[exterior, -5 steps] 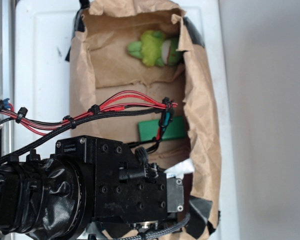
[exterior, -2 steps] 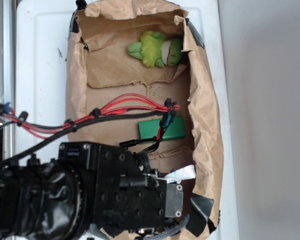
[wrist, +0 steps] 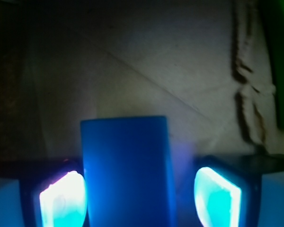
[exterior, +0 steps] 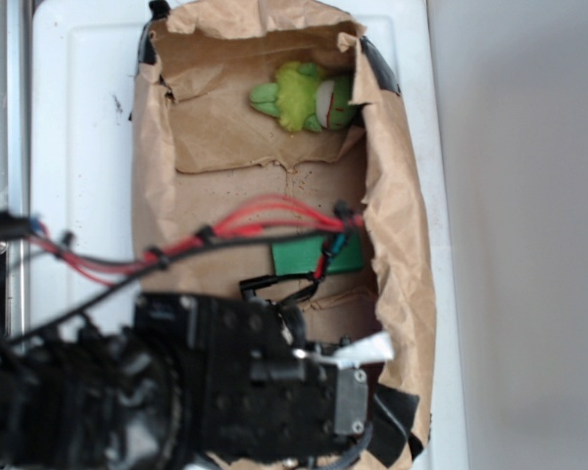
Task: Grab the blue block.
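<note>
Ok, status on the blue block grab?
Gripper open, straddling blue block; fingers not closed. Green block off to the side. Nothing blocking.

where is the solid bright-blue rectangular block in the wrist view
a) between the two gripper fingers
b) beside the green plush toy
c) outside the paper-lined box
a: the wrist view shows the solid bright-blue rectangular block standing between the two glowing fingers of the gripper, with a visible gap on the right side.
</note>
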Robot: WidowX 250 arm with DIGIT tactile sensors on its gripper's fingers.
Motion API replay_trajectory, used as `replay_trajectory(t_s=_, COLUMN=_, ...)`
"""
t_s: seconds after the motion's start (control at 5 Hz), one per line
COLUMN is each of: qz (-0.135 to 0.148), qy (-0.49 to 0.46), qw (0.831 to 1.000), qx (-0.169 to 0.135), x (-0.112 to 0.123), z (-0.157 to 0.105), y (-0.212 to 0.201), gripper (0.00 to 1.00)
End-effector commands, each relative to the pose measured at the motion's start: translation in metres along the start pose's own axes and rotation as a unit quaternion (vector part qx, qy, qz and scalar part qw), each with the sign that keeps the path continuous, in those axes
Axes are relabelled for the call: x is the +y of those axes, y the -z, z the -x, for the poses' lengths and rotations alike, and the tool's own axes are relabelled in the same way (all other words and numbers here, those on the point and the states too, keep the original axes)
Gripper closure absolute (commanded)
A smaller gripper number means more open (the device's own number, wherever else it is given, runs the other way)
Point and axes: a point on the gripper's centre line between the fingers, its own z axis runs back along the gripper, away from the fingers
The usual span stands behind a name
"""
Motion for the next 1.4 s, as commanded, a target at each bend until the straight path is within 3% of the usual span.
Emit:
replay_trajectory(t_s=0.0, qz=0.010, qy=0.010, qw=1.000, qx=-0.023, x=-0.013, z=-0.003, y=-0.012, gripper=1.00)
replay_trajectory(t_s=0.6, qz=0.011, qy=0.009, qw=0.999, qx=-0.032, x=-0.008, z=-0.005, y=-0.016, gripper=1.00)
replay_trajectory(t_s=0.8, qz=0.014, qy=-0.005, qw=0.999, qx=-0.040, x=0.009, z=-0.007, y=-0.032, gripper=1.00)
replay_trajectory(t_s=1.2, qz=-0.002, qy=-0.050, qw=0.996, qx=-0.076, x=0.077, z=-0.028, y=-0.070, gripper=1.00)
